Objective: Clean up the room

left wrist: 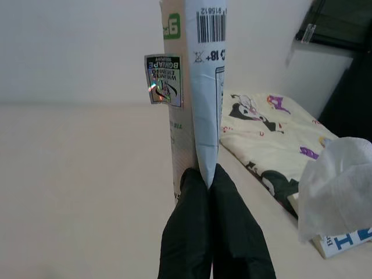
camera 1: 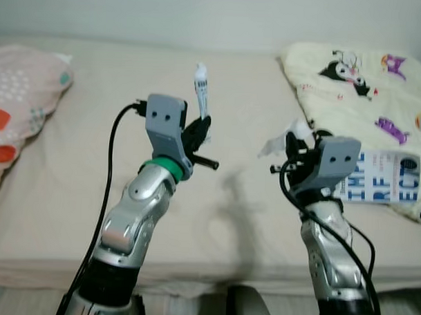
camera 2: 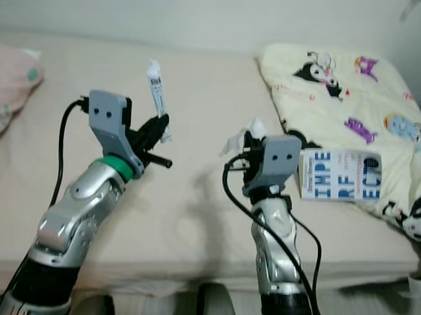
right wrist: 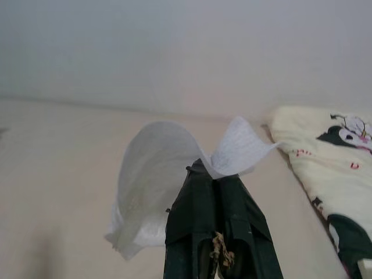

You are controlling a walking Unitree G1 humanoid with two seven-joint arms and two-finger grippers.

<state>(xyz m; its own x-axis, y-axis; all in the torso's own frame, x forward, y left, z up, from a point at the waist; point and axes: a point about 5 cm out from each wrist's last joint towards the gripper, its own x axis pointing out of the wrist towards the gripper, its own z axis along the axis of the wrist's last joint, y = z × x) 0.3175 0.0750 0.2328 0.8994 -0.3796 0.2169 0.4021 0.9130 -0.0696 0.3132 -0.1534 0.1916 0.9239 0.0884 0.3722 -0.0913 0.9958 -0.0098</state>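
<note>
Both arms are up over the bed (camera 1: 215,220), each holding a bit of litter. The left gripper (camera 1: 201,133) has its fingers pressed together on the bottom edge of an empty packet (camera 1: 202,88); the packet stands upright above the fingertips, barcode and a foil sticker showing in the left wrist view (left wrist: 195,87). The right gripper (right wrist: 212,174) is pinched shut on a crumpled white tissue (right wrist: 157,174), which flares out on both sides of the fingertips; from the head camera it shows as a white tuft (camera 2: 246,134) ahead of the right wrist.

Left on the bed: a book (camera 2: 340,174) with blue letters lying on the edge of the cartoon blanket (camera 2: 337,86), and a patterned pillow (camera 1: 22,95) at the far left.

Step in hand looks like carrying both scraps off to a bin. To do it well: keep both pinches firm, since the packet is held only by a thin edge and could slip or tip if the wrist swings; the tissue is light and may pull free. Keep the arms steady and apart while turning from the bed.
</note>
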